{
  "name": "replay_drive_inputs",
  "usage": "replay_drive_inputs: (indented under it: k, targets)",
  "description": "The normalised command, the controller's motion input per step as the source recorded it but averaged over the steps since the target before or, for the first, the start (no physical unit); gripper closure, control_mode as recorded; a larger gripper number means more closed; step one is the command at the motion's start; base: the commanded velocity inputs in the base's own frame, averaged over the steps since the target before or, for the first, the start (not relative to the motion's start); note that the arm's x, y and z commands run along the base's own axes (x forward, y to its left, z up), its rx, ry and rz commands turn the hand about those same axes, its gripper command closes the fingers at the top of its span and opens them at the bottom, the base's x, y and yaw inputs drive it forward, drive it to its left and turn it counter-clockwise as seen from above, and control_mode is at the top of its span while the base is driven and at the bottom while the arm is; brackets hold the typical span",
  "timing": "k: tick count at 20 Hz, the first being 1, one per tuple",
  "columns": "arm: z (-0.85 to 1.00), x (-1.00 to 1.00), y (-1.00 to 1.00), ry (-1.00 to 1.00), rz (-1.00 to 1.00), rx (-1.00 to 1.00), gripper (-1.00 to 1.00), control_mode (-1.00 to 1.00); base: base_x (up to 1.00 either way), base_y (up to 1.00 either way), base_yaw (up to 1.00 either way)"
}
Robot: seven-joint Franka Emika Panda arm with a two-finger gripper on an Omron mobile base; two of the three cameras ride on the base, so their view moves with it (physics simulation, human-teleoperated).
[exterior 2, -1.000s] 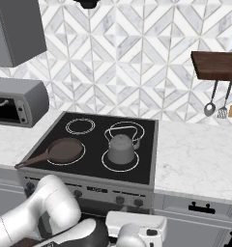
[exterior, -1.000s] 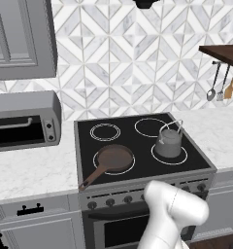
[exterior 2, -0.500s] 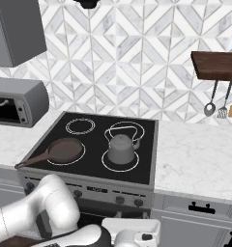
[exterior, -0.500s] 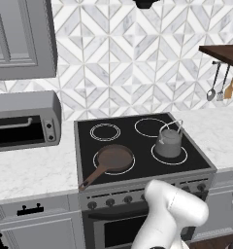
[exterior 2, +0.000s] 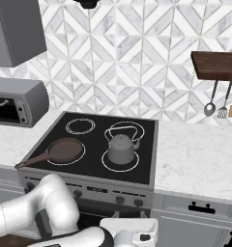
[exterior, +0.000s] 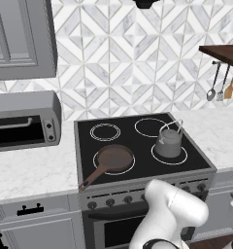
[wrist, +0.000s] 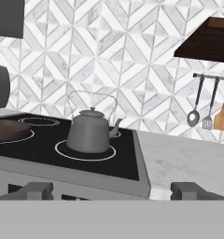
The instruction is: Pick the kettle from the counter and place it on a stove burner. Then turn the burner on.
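Observation:
The dull-grey kettle (exterior: 168, 142) (exterior 2: 121, 148) (wrist: 88, 132) stands upright on the front right stove burner (exterior: 184, 156) (exterior 2: 119, 167) (wrist: 86, 157), a thin white circle on the black glass. White marble-look counter (exterior: 215, 131) (exterior 2: 195, 154) (wrist: 188, 158) lies to the right of the stove. My gripper (wrist: 115, 190) is low in front of the stove's front edge and faces the kettle from a distance. Its fingertips (wrist: 37, 189) stand wide apart, open, with nothing between them.
A brown frying pan (exterior: 112, 159) (exterior 2: 65, 149) (wrist: 6, 128) sits on the front left burner, handle out to the front left. Knobs (exterior: 110, 202) (exterior 2: 120, 199) line the stove front. A toaster oven (exterior: 21, 121) (exterior 2: 16, 101) is left; utensils (exterior 2: 217, 103) (wrist: 207, 112) hang right.
In the right base view the hand has sunk slightly in front of the stove. Kettle and pan have not moved, and the jaws stay open.

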Motion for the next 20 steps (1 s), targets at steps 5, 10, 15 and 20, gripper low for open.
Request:
replay_drive_inputs:
  k: [5,10,15,20]
  targets:
    - [0.00,0.19,0.01,-0.10,0.00,0.00,-1.00,-1.00,0.00,0.00,0.00]
    - [-0.06,0.35,0.06,-0.07,0.00,0.00,-1.00,-1.00,0.00,0.00,0.00]
    - [-0.04,0.23,0.12,0.00,0.00,0.00,-1.00,-1.00,0.00,0.00,0.00]
    - [-0.11,0.21,0.13,0.00,0.00,0.00,-1.00,-1.00,0.00,0.00,0.00]
